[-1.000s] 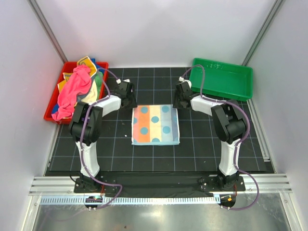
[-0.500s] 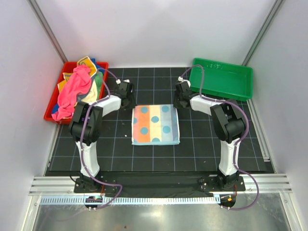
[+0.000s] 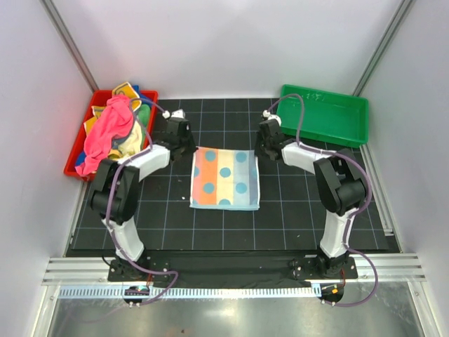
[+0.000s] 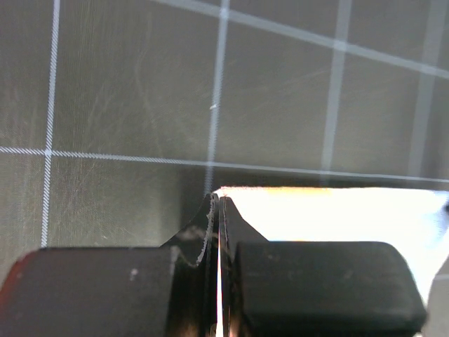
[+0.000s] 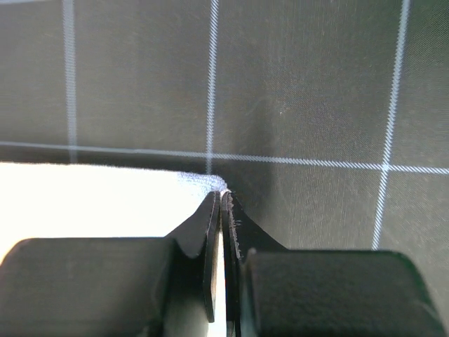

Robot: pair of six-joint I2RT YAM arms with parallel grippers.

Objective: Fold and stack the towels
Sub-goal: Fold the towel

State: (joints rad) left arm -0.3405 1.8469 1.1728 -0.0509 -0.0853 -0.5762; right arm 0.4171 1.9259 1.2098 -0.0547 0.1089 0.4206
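A pastel patchwork towel (image 3: 224,179) with blue dots lies in the middle of the black grid mat with its far edge lifted. My left gripper (image 3: 187,148) is at its far left corner and my right gripper (image 3: 259,149) is at its far right corner. In the left wrist view the gripper (image 4: 219,205) is shut, with the bright towel corner (image 4: 330,214) pinched between the jaws. In the right wrist view the gripper (image 5: 221,198) is shut on the other corner of the towel (image 5: 98,200). A heap of other towels, with a pink one (image 3: 105,133) on top, fills the red tray.
The red tray (image 3: 71,165) stands at the far left of the mat. An empty green tray (image 3: 323,116) stands at the far right. White walls close in the back and both sides.
Both grippers have closed and risen a little with the far corners. The towel's far edge has shifted with them and is coming up off the mat.
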